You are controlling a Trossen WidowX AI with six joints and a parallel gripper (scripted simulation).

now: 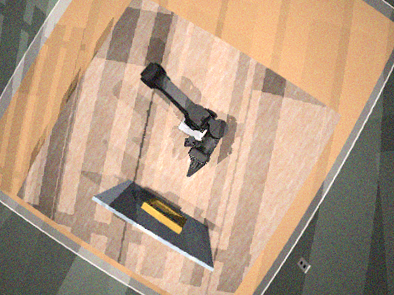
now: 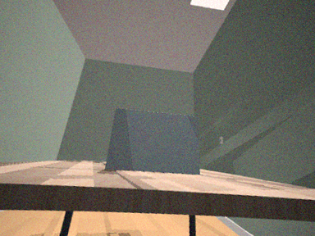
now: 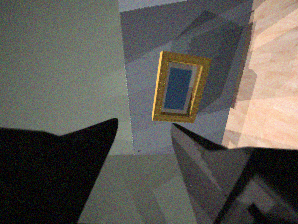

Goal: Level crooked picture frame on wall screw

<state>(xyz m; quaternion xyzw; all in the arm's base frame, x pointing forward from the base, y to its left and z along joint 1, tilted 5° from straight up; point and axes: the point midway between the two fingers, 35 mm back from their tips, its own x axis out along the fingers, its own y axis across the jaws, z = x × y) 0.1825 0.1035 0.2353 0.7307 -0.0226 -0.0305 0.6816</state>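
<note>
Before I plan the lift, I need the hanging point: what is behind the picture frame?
Behind the yellow picture frame only the grey wall panel shows. The screw and notched strip are covered by the frame. The gripper has open jaws, apart from it.

The arm [image 1: 174,92] reaches out, bent at the wrist; gripper [image 1: 194,169] fingers parted, empty.
</note>
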